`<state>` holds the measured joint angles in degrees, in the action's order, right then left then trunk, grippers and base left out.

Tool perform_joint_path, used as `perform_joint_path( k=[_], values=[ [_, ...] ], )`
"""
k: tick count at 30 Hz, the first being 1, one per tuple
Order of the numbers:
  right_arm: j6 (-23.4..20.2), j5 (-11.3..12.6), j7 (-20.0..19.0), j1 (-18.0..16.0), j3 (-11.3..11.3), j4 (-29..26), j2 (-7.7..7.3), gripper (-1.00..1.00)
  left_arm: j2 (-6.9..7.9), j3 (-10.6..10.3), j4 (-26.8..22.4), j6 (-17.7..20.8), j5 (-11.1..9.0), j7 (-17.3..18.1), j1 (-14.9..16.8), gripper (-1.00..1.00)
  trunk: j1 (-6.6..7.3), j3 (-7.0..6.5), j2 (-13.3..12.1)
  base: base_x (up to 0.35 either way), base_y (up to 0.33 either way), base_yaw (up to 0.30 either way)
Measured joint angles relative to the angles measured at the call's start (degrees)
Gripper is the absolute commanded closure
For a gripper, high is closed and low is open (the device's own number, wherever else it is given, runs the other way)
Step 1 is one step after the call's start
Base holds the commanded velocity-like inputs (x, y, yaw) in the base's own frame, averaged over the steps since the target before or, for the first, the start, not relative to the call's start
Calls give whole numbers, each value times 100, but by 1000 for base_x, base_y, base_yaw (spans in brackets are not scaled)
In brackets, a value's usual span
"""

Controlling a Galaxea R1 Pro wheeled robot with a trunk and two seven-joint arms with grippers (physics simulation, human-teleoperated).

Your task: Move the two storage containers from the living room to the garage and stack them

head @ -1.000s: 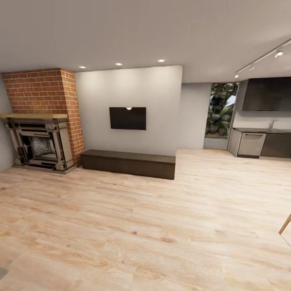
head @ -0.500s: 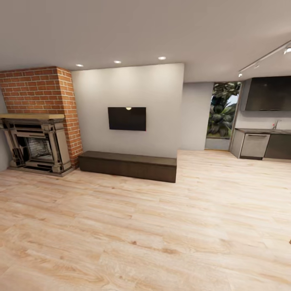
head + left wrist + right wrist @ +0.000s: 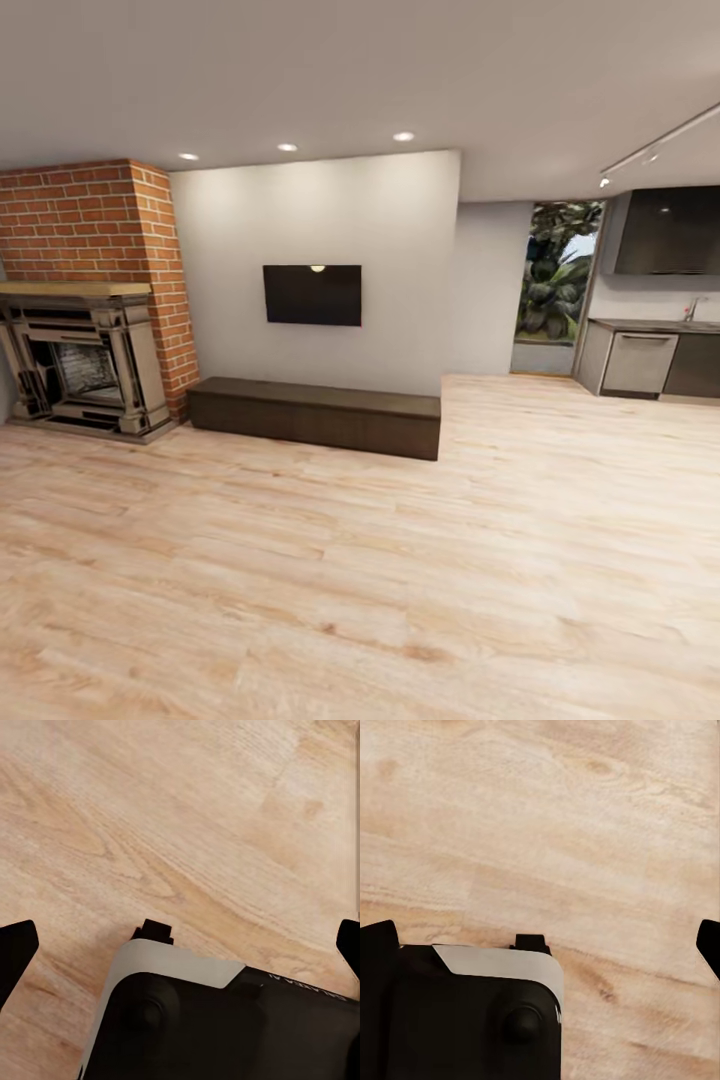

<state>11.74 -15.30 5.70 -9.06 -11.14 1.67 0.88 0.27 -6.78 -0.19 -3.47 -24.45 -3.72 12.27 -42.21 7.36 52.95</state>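
Slightly leftward the fireplace (image 3: 85, 355) and bench (image 3: 315, 415) have slid as the camera moved forward; no containers are seen, likely light, stiff, best gripped by their walls; both jaws are spread, empty.

Bright, even render; 3 ceiling spotlights (image 3: 288, 147) glow, edges bend slightly.

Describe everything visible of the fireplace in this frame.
The fireplace stands at the head view's left on the light wood floor, against a red brick chimney breast. Its surround is greyish and ornate with carved columns, topped by a pale wooden mantel; the firebox looks unlit, with a brick back. A low dark bench sits just beside it; whether they touch is unclear.
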Motion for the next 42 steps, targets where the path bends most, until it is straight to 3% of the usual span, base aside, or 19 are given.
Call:
perform_joint_path(
  k=[26,33,42],
  values=[
    [0,-7,-2,0,0,0,6,-100,0,6,0,-7,1,-2,0,-100,-1,0,-1,304,0,0],
    [2,10,-39,0,-18,0,1,-100,0,7,0,-9,0,-1,0,-100,-3,0,-1,33,0,11],
    [4,3,-71,-1,-8,0,-17,-100,0,6,-1,-8,1,0,0,-100,-3,0,-2,1,0,236]
  ],
)
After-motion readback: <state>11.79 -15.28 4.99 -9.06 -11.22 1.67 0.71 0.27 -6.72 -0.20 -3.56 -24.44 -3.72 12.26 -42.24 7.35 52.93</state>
